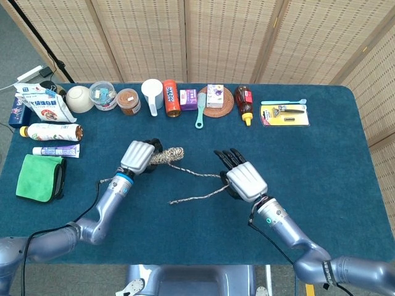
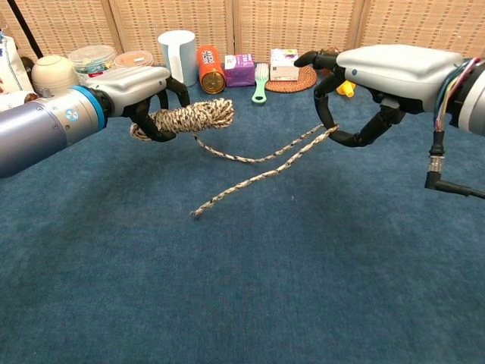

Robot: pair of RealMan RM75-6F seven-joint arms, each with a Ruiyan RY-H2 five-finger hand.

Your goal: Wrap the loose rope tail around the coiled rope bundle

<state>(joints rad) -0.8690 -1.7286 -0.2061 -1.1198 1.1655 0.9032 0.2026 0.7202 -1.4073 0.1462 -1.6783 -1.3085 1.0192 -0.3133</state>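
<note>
Speckled braided rope bundle (image 2: 193, 117), blue felt table (image 2: 242, 288)

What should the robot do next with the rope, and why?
Probably carry the right hand over the coiled rope bundle. The left hand holds the bundle above the table, and the loose rope tail hangs slack from the right hand, not wrapped yet.

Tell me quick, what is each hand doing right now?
Left hand: grips the coiled rope bundle, lifted off the table.
Right hand: has the loose rope tail hooked over a finger.
</note>
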